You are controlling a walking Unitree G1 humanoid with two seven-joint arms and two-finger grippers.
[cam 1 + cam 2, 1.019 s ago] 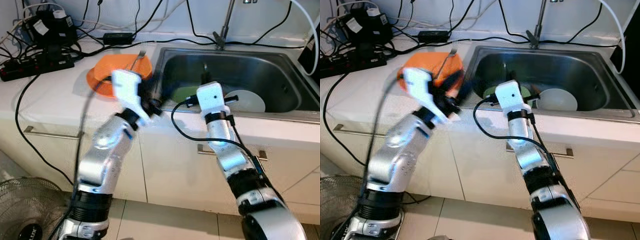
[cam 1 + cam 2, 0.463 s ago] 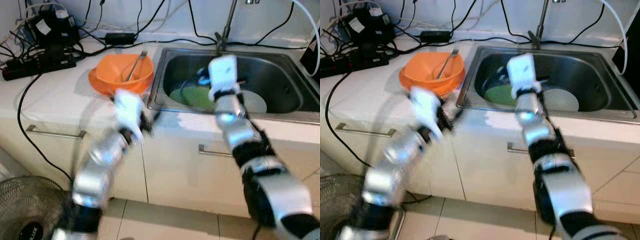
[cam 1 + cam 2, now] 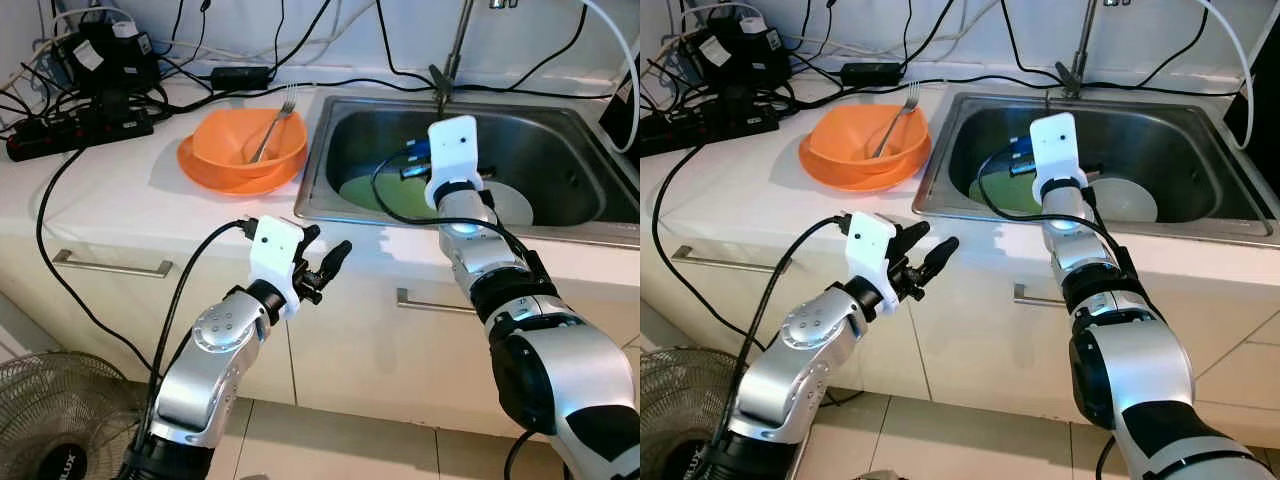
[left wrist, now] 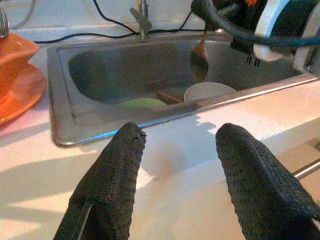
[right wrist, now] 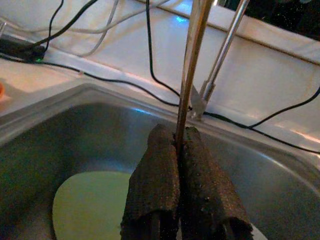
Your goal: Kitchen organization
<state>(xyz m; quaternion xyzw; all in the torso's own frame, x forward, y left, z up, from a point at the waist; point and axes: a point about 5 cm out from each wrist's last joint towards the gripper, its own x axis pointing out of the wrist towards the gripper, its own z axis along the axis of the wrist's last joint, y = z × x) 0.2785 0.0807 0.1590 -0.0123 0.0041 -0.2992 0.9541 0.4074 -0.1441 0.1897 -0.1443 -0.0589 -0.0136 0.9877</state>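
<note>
"LUX" on floor fan [image 3: 55, 440] — right gripper [image 5: 182, 150] pinching spoon [image 4: 199, 59]

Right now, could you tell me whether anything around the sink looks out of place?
Yes: power cables trail across the counter right along the sink rim and past the faucet, an odd place for live wiring. The dishes look undamaged.

left arm bent at the elbow, forearm raised; left gripper [image 3: 325, 262] fingers spread apart, nothing between them. right arm extended forward and upward, wrist raised; right gripper [image 5: 180, 165] fingers pressed together, clamping a thin metal handle [image 5: 191, 65].
</note>
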